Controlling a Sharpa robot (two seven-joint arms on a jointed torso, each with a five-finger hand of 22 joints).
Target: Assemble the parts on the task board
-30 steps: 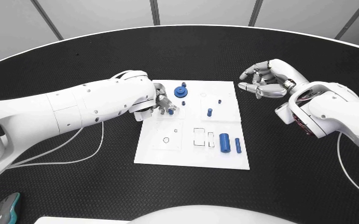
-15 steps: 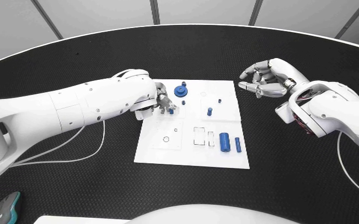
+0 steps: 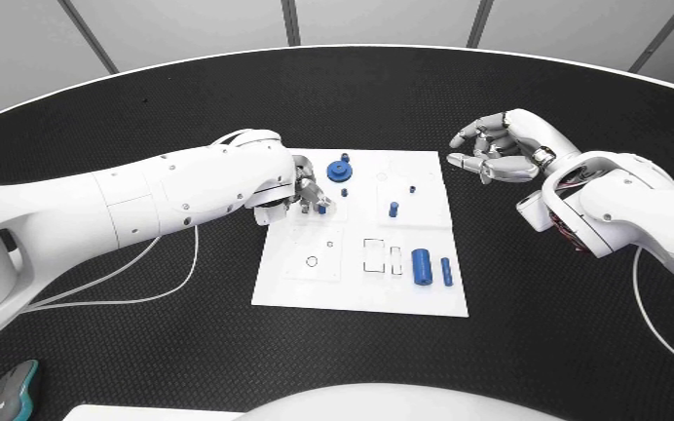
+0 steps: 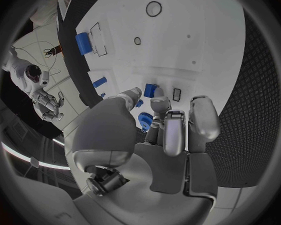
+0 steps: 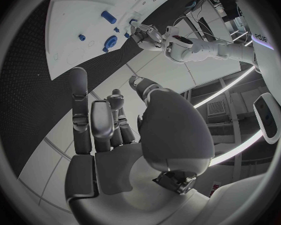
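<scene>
On the black table [image 3: 168, 99], the white task board [image 3: 358, 289] is lying at the centre of the head view. At the board's upper left edge, a small blue part [image 3: 321, 209] is near the open fingertips [image 4: 158, 104] of the left hand [image 3: 305, 194]. The right hand [image 3: 500, 149] is being held above the table at the right of the frame, well apart from the board, fingers curled in on nothing. A blue disc with a stem [image 3: 340, 171] is standing near the top edge, and a thick blue cylinder [image 3: 422, 267] is lying beside a thin blue rod [image 3: 447, 273] at the lower right.

The right hand [image 5: 109, 150] is hovering with fingers [image 5: 79, 105] loosely apart, empty, while the left hand [image 5: 147, 35] is reaching over the task board [image 5: 72, 30].
</scene>
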